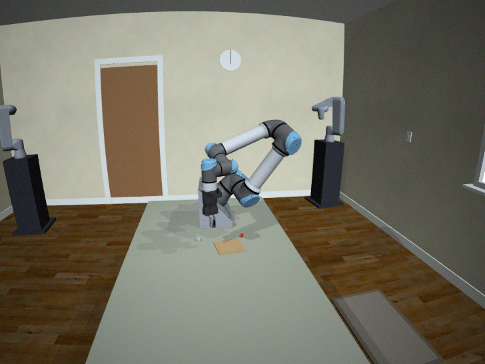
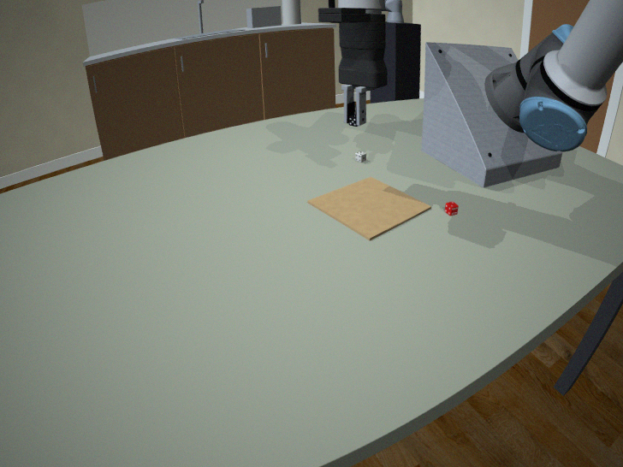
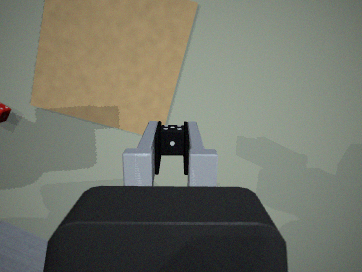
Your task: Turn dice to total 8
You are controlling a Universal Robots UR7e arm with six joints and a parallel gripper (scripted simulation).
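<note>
My gripper (image 2: 355, 118) (image 3: 172, 137) (image 1: 212, 223) is shut on a black die (image 2: 353, 116) (image 3: 172, 142) with white pips and holds it in the air above the table, behind the mat. The tan square mat (image 1: 230, 247) (image 2: 370, 206) (image 3: 110, 60) lies flat on the table with no die on it. A white die (image 2: 360, 156) (image 1: 198, 238) sits on the table between the gripper and the mat's far corner. A red die (image 2: 451, 208) (image 1: 241, 235) (image 3: 4, 112) sits on the table just off the mat's right corner.
The arm's grey wedge base (image 2: 472, 121) (image 1: 223, 219) stands on the table to the right of the gripper, with the arm's shoulder joint low beside it. The long grey-green table (image 2: 201, 301) stretches toward the front.
</note>
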